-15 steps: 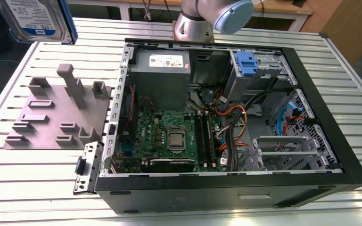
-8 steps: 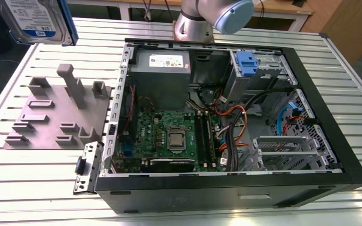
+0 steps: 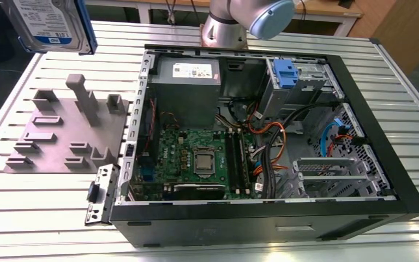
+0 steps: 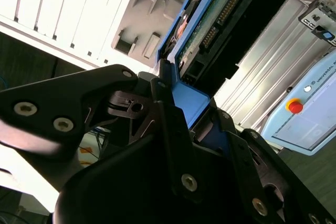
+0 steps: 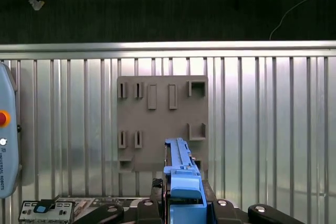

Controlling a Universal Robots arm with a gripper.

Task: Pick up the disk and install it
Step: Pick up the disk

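Observation:
The disk [image 3: 49,23] hangs high above the table at the exterior view's left, label facing the camera, blue rails along its edges. In the second wrist view my gripper [image 4: 194,111] is shut on the blue rail at one end of the disk [image 4: 210,22], whose green circuit-board side shows. The first wrist view looks down along the disk's blue rail [image 5: 181,169], edge-on, with the gripper [image 5: 184,203] clamped around it above the grey holder plate [image 5: 157,124].
An open black computer case [image 3: 373,125] lies on the slatted metal table, with a drive bay and blue tab [image 3: 286,73] at its far side. The grey holder plate [image 3: 64,131] sits at the exterior view's left. A teach pendant [image 5: 8,145] lies on the table.

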